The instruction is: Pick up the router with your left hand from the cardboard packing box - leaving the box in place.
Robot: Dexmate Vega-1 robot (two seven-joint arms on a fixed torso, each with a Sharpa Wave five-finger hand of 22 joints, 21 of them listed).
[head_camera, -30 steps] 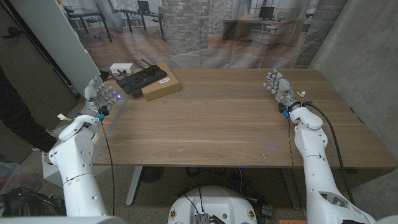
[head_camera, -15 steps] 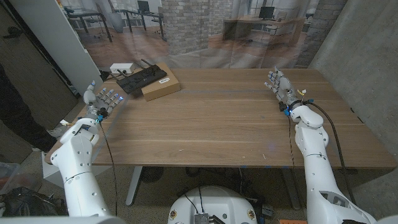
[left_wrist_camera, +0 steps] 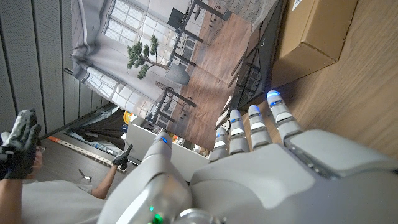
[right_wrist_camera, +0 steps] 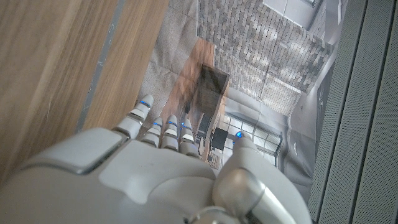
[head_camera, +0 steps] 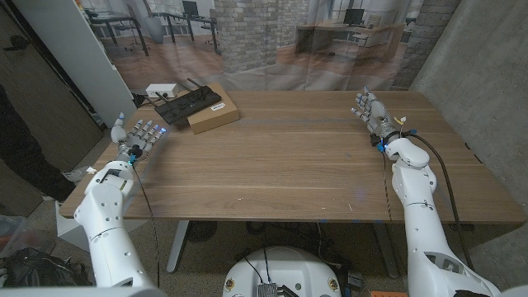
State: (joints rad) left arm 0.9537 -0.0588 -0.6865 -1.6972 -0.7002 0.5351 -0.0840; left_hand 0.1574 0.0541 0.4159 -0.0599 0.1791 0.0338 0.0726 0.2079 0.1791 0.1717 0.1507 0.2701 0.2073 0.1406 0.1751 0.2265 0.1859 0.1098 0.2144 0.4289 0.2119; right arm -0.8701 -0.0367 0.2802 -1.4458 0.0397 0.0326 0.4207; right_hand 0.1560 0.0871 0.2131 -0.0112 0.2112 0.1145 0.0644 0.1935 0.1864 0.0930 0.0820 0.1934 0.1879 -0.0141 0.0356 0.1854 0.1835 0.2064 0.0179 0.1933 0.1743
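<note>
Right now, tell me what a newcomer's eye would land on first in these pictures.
The black router lying on the cardboard packing box at the table's far left corner. Next, the two white hands: the left hand near the table's left edge, short of the box, and the right hand at the far right, both with fingers spread, holding nothing.

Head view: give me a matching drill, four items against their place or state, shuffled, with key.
1. router
2. cardboard box
3. left hand
4. right hand

A. open, at the table's far right
B. open, at the table's left edge, short of the box
C. black, lying on the box
D. brown, at the table's far left, under the router

Pairs: 1-C, 2-D, 3-B, 4-A
</note>
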